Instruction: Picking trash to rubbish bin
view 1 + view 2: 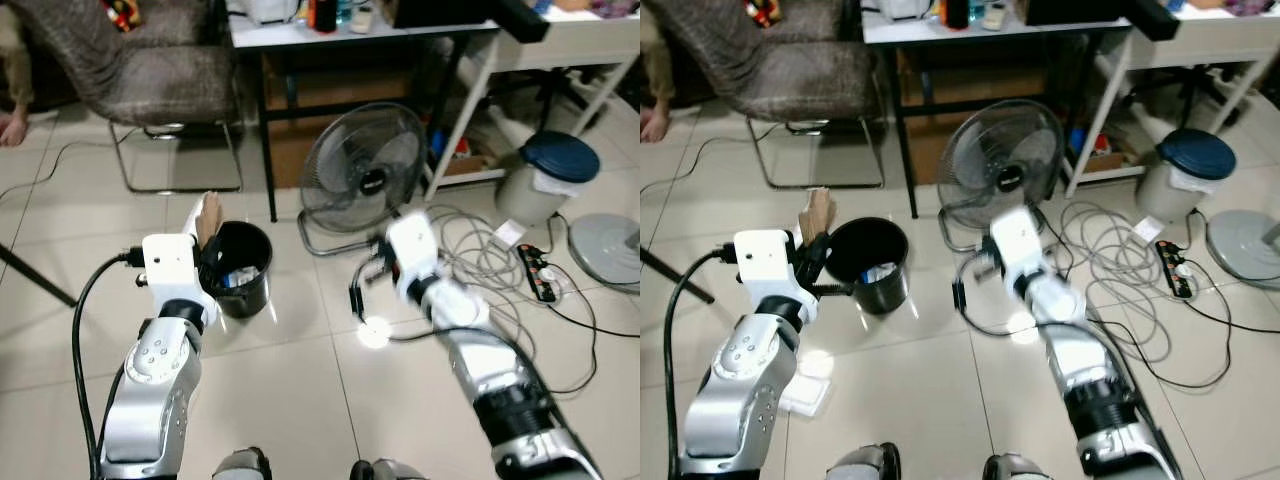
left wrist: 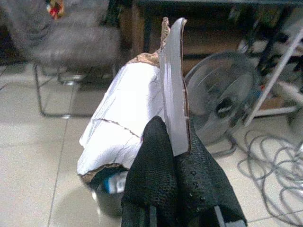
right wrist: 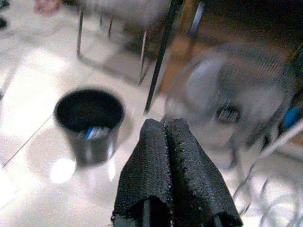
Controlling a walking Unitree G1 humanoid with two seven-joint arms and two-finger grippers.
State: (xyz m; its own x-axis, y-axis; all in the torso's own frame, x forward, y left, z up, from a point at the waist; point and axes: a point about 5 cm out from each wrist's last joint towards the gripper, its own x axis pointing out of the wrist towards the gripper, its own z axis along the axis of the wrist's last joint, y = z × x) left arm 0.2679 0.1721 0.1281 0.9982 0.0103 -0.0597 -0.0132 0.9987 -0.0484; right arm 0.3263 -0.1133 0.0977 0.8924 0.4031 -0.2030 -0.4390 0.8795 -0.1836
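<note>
While the head camera looked down at the tiled floor (image 1: 290,400), the left gripper (image 1: 207,250) pinched a flat piece of cardboard (image 1: 209,218) that stood upright above its fingers. Just beside that gripper, on the side toward the right arm, sat the black rubbish bin (image 1: 240,268), with some white and blue scraps lying inside it. The right gripper (image 1: 358,300) hung low over the floor, well apart from the bin, its fingers pressed together on nothing. Beyond it stood a floor fan (image 1: 365,180), and loose cables (image 1: 480,270) lay on the far side of that arm, near a power strip (image 1: 540,273) and a grey pail with a blue lid (image 1: 548,175). A grey chair (image 1: 150,70) and a white table (image 1: 350,35) stood farther off.

From the left wrist, the two black fingertips (image 2: 156,165) were clamped on the cardboard (image 2: 174,85), whose thin edge rose straight up from them; its white face, torn brown at the rim, spread to one side. The bin's rim (image 2: 106,189) peeked out just below the sheet.

From the right wrist, blurred, the closed fingertips (image 3: 177,161) pointed toward the fan (image 3: 236,99), with the bin (image 3: 89,120) off to one side, apart from them.
</note>
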